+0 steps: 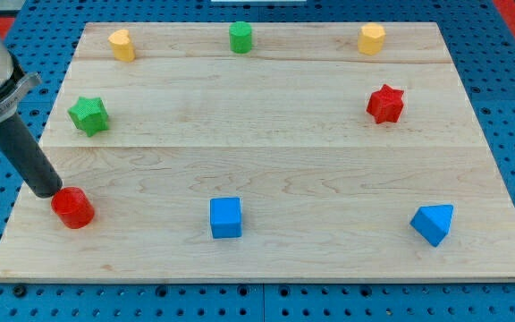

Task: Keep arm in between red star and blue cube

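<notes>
Our board (266,161) looks like pale wood with a fine grain, smooth and matt, made of joined planks. Our blocks, such as the red star (385,104) and the blue cube (225,217), look like matt plastic (faintly ridged on the faces). Our rod is dark and matt down to my tip (45,191). Around the board lies a blue perforated surface (508,98).

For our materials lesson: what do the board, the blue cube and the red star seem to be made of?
Board: pale wood, matte, with visible grain and plank seams.
Blue cube: probably plastic, with flat even colour and a slight sheen.
Red star: likely the same plastic, uniform red, grainless.
</notes>
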You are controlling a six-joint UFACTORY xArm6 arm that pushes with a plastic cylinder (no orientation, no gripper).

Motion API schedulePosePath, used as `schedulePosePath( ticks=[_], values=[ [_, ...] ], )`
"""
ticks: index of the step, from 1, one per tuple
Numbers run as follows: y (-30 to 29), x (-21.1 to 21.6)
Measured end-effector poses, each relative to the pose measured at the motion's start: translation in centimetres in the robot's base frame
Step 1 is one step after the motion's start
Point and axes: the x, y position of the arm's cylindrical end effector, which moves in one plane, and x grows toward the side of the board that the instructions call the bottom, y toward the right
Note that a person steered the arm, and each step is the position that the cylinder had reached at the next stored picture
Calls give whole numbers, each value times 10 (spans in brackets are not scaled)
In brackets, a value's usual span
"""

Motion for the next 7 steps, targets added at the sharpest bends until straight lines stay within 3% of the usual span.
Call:
schedulePosePath(
  ticks=[5,6,7],
  values=[
    [-1,-12],
    [14,-36],
    [93,-47]
  ],
)
